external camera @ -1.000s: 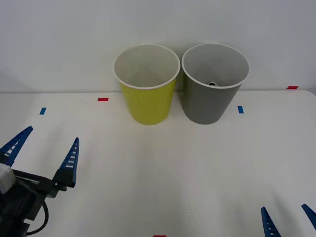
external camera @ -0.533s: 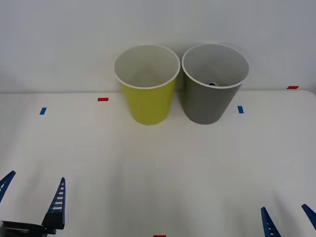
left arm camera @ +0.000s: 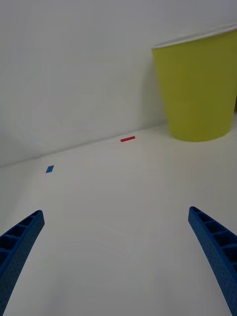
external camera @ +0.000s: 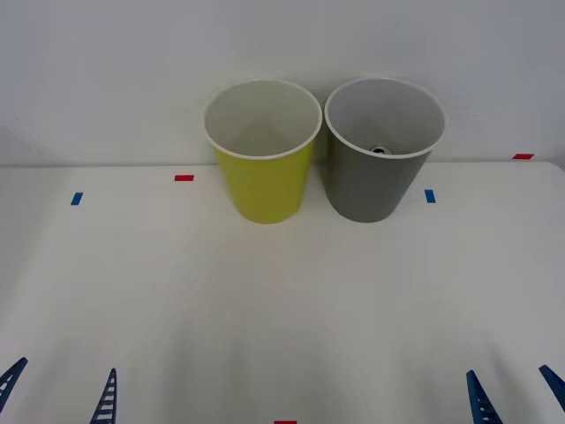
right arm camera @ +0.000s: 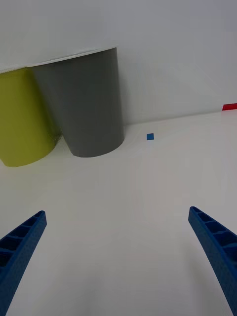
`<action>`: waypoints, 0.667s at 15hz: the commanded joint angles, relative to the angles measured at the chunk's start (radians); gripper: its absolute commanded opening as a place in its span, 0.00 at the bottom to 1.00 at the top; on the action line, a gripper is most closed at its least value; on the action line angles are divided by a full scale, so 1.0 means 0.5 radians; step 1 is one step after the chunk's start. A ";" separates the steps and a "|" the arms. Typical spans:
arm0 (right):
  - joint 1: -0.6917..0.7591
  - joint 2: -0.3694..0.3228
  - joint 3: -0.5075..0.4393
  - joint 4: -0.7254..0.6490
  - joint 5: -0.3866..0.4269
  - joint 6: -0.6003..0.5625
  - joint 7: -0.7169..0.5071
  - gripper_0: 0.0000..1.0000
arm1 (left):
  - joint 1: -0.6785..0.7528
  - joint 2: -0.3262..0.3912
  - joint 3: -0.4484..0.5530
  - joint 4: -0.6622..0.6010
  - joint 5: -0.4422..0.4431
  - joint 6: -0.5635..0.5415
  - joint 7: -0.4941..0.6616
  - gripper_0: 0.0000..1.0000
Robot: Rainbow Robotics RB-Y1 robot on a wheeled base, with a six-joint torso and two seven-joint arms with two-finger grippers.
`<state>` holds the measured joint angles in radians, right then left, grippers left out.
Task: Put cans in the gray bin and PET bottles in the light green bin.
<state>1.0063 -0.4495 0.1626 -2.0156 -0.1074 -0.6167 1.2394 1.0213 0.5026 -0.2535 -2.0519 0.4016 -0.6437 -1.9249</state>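
We see a white surface (external camera: 282,300) running back to a plain pale wall (external camera: 115,71), with small blue and red tape marks near its far edge. From left to right: the left claw (external camera: 58,396) sits low at the near left corner with fingers spread, the light green bin (external camera: 263,155) and the gray bin (external camera: 382,152) stand upright just beside each other at the far edge, and the right claw (external camera: 515,395) sits spread at the near right. A wide stretch of surface lies between claws and bins.
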 commanded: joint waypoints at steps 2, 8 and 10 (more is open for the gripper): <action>0.000 0.000 0.000 0.000 0.000 0.000 0.000 1.00 | 0.010 -0.039 -0.033 0.088 -0.070 -0.096 0.003 1.00; 0.000 0.000 0.000 0.000 0.000 0.000 0.000 1.00 | 0.022 -0.039 -0.018 0.088 -0.101 -0.096 0.003 1.00; 0.000 0.000 0.000 0.000 0.000 0.000 0.000 1.00 | 0.022 -0.039 -0.018 0.088 -0.101 -0.096 0.003 1.00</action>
<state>1.0063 -0.4495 0.1626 -2.0156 -0.1074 -0.6167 1.2395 1.0323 0.4832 -0.2625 -2.0077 0.3512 -0.6920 -1.9237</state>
